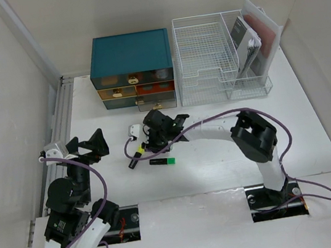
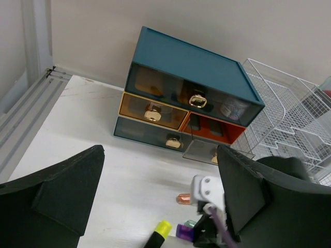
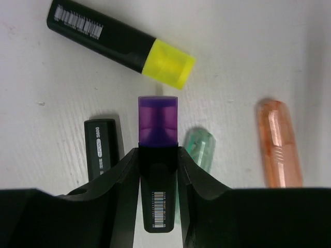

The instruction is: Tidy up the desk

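The white desk [image 1: 221, 165] holds a small cluster of markers left of centre. My right gripper [image 1: 155, 139] reaches over them. In the right wrist view it [image 3: 158, 152] is shut on a black highlighter with a purple cap [image 3: 158, 119], low over the desk [image 3: 248, 51]. Around it lie a yellow-capped highlighter [image 3: 121, 44], another black highlighter [image 3: 101, 147], a pale green clear pen [image 3: 200, 147] and an orange clear pen [image 3: 279, 144]. My left gripper [image 1: 91, 149] is open and empty, left of the cluster; its view [image 2: 155, 181] shows the yellow cap [image 2: 161, 230] and purple cap [image 2: 184, 231].
A teal drawer box [image 1: 132, 69] stands at the back, its middle right drawer [image 2: 204, 151] pulled well open. A white wire-mesh tray rack [image 1: 212, 61] with papers [image 1: 253, 42] stands to its right. A green-capped highlighter [image 1: 162, 160] lies just in front of the right gripper.
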Motion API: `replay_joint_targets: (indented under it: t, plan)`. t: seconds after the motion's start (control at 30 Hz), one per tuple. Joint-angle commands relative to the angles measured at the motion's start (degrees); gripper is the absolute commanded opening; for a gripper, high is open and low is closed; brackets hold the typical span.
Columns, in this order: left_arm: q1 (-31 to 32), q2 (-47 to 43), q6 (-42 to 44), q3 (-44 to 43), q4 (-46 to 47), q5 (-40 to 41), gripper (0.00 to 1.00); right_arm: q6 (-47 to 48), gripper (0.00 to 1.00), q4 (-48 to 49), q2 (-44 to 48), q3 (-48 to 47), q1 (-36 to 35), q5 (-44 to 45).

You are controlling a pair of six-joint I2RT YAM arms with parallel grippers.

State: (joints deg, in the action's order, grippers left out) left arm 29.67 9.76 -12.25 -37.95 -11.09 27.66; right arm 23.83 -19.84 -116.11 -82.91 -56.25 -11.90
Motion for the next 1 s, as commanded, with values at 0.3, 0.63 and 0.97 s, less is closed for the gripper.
replay_joint_targets:
  t: [0.3, 0.63, 0.97]
  plan:
    - [0.3, 1.84, 1.44, 0.16, 1.25, -1.73, 0.89, 5.78, 0.01, 9.72, 16.8, -4.09, 2.19, 20.76]
    - [0.3, 2.99, 1.44, 0.16, 1.25, -2.26, 0.89, 9.56, 0.01, 12.53, 8.11, -13.93, 7.91, 31.23]
    - [0.3, 2.99, 1.44, 0.16, 1.25, -2.26, 0.89, 10.71, 0.43, 13.86, 2.38, -17.11, 9.14, 31.94]
